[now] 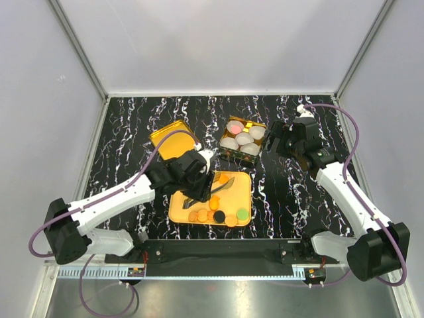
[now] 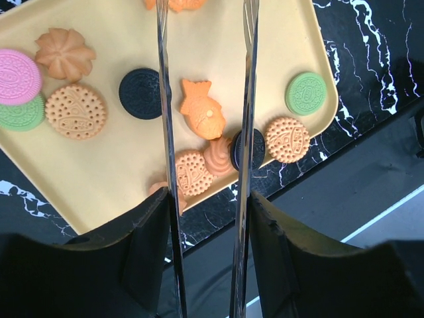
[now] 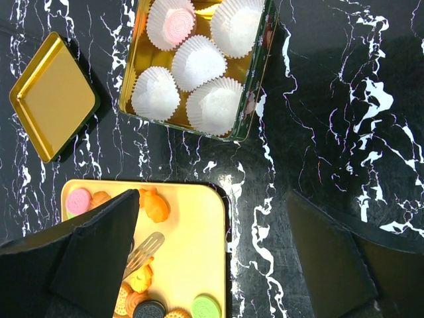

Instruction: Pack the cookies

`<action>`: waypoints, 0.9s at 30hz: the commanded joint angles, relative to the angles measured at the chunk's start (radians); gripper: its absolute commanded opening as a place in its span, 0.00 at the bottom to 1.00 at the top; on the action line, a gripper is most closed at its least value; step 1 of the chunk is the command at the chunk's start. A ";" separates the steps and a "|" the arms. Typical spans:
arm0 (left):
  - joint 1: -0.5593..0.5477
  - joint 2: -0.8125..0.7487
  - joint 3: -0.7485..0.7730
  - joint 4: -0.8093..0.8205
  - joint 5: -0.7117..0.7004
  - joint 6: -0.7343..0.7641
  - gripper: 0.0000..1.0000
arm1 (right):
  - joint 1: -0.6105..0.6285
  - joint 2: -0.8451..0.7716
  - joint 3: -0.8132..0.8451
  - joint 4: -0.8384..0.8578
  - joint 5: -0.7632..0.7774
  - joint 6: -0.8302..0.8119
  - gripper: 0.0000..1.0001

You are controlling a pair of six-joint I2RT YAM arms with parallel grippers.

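The cookies [image 1: 212, 215] lie on a flat yellow tray [image 1: 238, 189], most of them along its near edge. In the left wrist view I see a pink cookie [image 2: 16, 76], green ones [image 2: 306, 93], black ones [image 2: 140, 93] and orange ones [image 2: 75, 110]. My left gripper [image 1: 195, 182] [image 2: 205, 218] is shut on metal tongs [image 2: 163, 99]. The tong blades stand apart on either side of an orange fish-shaped cookie [image 2: 202, 109]. My right gripper [image 1: 278, 140] [image 3: 212, 252] is open and empty, beside the tin. One pink cookie [image 3: 175, 23] sits in a paper cup.
A gold tin [image 1: 258, 126] [image 3: 260, 66] holds several white paper cups [image 3: 199, 63] beyond the tray. Its gold lid [image 1: 174, 139] [image 3: 50, 96] lies to the left of it. The black marble table [image 1: 298, 192] ends at a dark rail at the near edge.
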 commanded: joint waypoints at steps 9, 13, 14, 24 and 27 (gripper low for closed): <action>-0.005 0.017 -0.015 0.064 0.033 -0.030 0.52 | 0.006 -0.019 -0.006 0.031 0.024 -0.015 1.00; -0.005 0.023 -0.020 0.069 0.033 -0.031 0.52 | 0.006 -0.022 -0.009 0.030 0.027 -0.016 1.00; -0.005 0.024 -0.022 0.069 0.029 -0.031 0.52 | 0.006 -0.022 -0.009 0.030 0.027 -0.016 1.00; -0.003 0.053 -0.032 0.082 0.022 -0.027 0.53 | 0.007 -0.017 -0.012 0.033 0.027 -0.016 1.00; -0.003 0.061 -0.032 0.086 0.015 -0.024 0.53 | 0.006 -0.019 -0.014 0.033 0.028 -0.016 1.00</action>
